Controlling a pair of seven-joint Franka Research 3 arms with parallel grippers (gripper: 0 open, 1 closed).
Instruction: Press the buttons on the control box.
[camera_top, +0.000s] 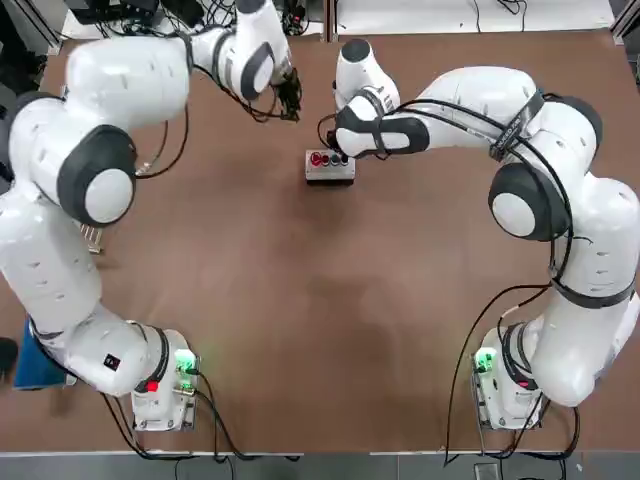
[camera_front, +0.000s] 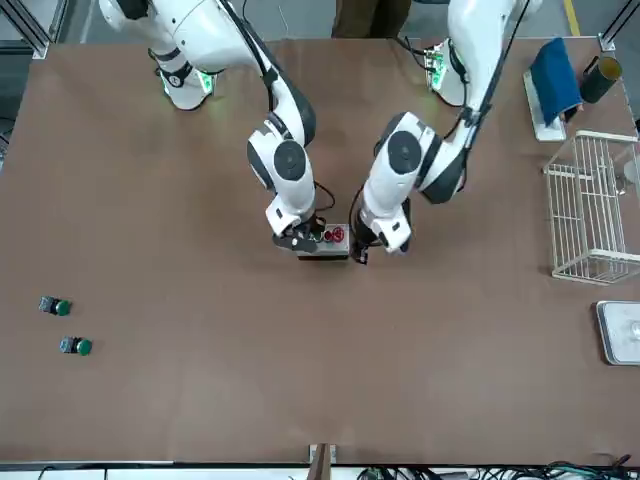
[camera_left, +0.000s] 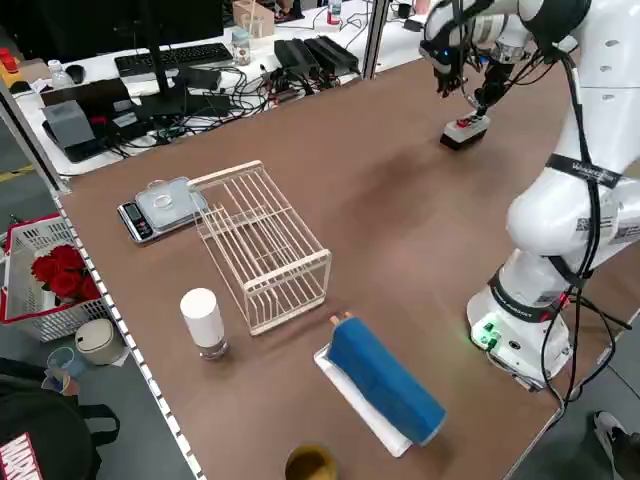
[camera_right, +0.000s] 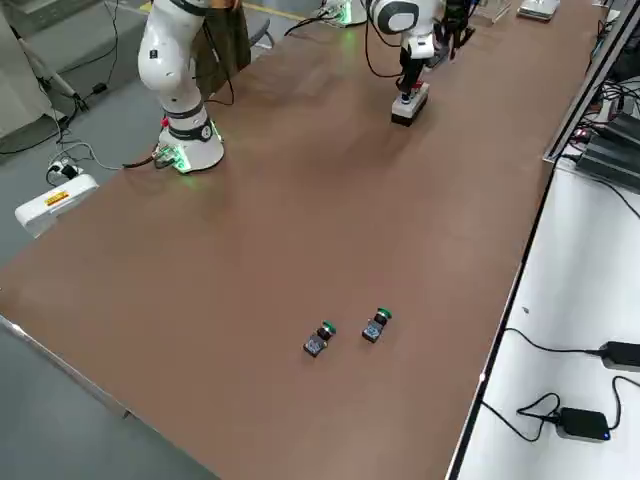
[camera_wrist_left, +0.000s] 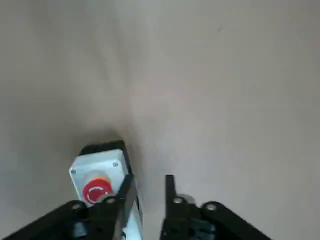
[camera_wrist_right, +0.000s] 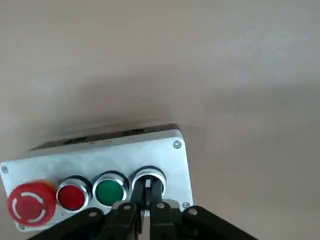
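Buttons (camera_wrist_right: 92, 192) sit in a row on the control box (camera_top: 329, 167) mid-table, and your right gripper (camera_wrist_right: 142, 210), fingers clenched together, rests its tips on the dark end button (camera_wrist_right: 148, 181). Your left gripper (camera_wrist_left: 145, 202), fingers parted and empty, hovers beside the large red button (camera_wrist_left: 96, 192). Next, judge the press finished, lift clear, then line up over the green button (camera_wrist_right: 110, 190).

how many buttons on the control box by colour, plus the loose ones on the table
red buttons: 2
green button: 1
dark button: 1
loose green-capped buttons: 2
total: 6
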